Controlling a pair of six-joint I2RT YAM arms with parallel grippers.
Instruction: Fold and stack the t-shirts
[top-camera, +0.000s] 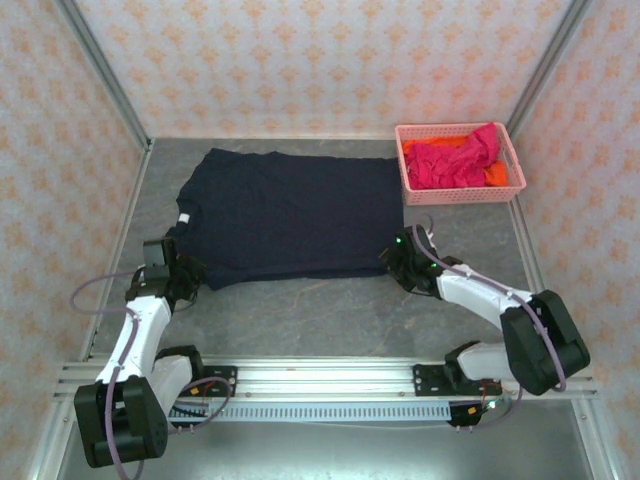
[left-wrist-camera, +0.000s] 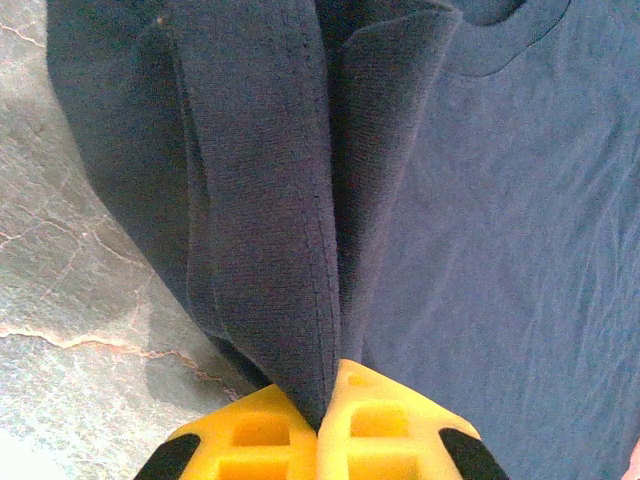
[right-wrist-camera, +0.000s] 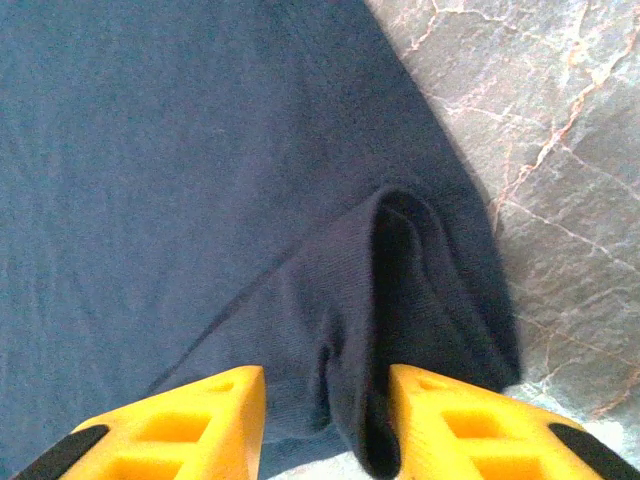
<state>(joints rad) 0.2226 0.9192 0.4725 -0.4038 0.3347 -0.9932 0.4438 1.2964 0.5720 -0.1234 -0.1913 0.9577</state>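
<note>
My left gripper (left-wrist-camera: 318, 395) pinches tight on the one navy t-shirt (top-camera: 290, 215) at its near-left edge. My right gripper (right-wrist-camera: 327, 385), half open, straddles its near-right corner. There is open table (top-camera: 330, 310) along the near edge. The basket (top-camera: 460, 195) in the far-right corner holds one magenta t-shirt (top-camera: 455, 165) and one orange t-shirt (top-camera: 497, 177).

A pink lattice basket (top-camera: 460, 195) stands at the far right corner of the grey marbled table (top-camera: 330, 310). Behind the basket and to its right rise walls (top-camera: 300, 60) with a pale orange flower pattern.
</note>
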